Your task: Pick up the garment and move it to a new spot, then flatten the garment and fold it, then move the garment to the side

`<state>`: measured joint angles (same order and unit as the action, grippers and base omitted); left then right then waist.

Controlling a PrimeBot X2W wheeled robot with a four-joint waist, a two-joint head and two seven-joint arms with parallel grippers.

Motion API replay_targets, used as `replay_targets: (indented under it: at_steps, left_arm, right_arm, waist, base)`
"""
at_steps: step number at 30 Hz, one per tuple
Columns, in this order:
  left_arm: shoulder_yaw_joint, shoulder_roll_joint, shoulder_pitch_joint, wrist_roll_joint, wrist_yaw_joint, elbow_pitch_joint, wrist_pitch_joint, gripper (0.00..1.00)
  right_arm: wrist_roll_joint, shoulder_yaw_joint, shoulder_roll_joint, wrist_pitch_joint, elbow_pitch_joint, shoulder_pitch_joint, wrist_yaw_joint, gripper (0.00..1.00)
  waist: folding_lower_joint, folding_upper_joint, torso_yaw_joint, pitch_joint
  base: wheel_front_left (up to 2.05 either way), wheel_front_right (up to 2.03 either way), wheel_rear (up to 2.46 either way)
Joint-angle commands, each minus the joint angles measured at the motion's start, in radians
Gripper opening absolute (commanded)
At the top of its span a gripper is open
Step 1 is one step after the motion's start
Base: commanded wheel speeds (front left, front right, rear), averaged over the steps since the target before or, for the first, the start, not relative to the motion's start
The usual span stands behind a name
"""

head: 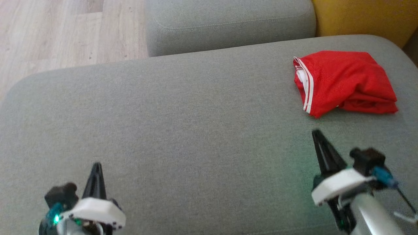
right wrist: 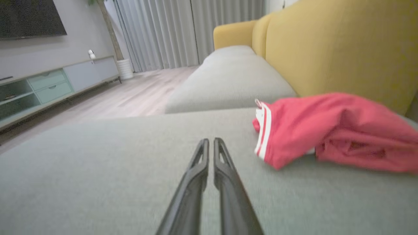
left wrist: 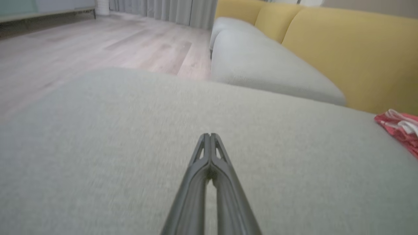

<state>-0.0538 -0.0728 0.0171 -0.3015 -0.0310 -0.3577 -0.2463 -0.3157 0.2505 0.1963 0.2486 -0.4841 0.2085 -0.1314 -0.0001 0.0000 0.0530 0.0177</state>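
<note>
The garment (head: 346, 81) is a folded heap of red mesh with white stripes, lying at the far right of the grey sofa seat (head: 196, 114). My right gripper (head: 315, 132) hovers just short of its near edge, and in the right wrist view the garment (right wrist: 326, 130) lies ahead and to the right of this gripper (right wrist: 210, 140). Its fingers are almost together with only a slit between them, and they hold nothing. My left gripper (head: 97, 164) is shut and empty at the lower left, far from the cloth. In the left wrist view that gripper (left wrist: 209, 134) points over bare cushion, with the garment (left wrist: 401, 130) at the right edge.
A second grey cushion (head: 228, 23) lies beyond the seat, and the yellow backrest (head: 359, 16) rises behind the garment. Wooden floor (head: 49, 32) borders the seat's far left edge. A low cabinet (right wrist: 49, 85) stands along the wall across the room.
</note>
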Motion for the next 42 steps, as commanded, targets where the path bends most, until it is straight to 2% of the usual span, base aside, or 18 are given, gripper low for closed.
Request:
replay_targets:
  at_steps: [1, 42]
  left_arm:
    - [0.006, -0.004, 0.019, -0.013, 0.002, 0.016, 0.006, 0.00]
    - [0.059, 0.005, 0.042, -0.454, 0.056, 0.050, 0.125, 0.00]
  right_arm:
    - [-0.014, -0.009, 0.000, -0.004, 0.018, 0.020, 0.000, 0.00]
    - [-0.449, -0.130, -0.049, -0.126, 0.094, -0.021, 0.000, 0.00]
  waist:
    - [0.0001, 0.0000, -0.001, 0.000]
    - [0.0001, 0.0000, -0.018, -0.007]
  base:
    - [0.00, 0.00, 0.00]
    - [0.00, 0.00, 0.00]
